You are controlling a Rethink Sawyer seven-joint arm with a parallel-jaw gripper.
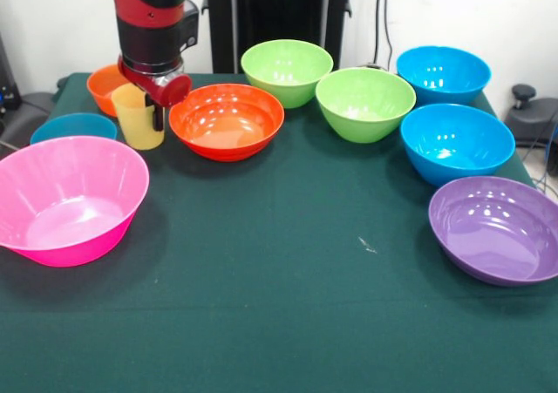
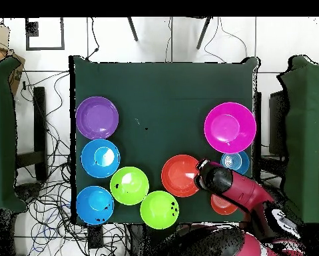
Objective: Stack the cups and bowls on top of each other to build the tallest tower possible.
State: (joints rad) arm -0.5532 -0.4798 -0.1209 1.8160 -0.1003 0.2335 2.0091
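The pale-yellow cup (image 1: 137, 117) is at the table's far left, slightly tilted, between a small orange bowl (image 1: 106, 86) and a wide orange bowl (image 1: 227, 120). My gripper (image 1: 155, 105) comes down on its right rim, shut on the cup; one black finger (image 1: 159, 118) lies against the wall. From overhead the gripper (image 2: 203, 167) covers the cup. The other bowls stand singly: pink (image 1: 68, 199), small blue (image 1: 73, 126), two lime green (image 1: 286, 71) (image 1: 364, 103), two blue (image 1: 443, 73) (image 1: 457, 142), purple (image 1: 497, 229). No tower is in view.
The bowls form an arc round the green table (image 1: 288, 271). The pink bowl (image 2: 230, 127) and small blue bowl (image 2: 236, 161) lie close to my arm (image 2: 245, 193). Cables run over the floor beside the table.
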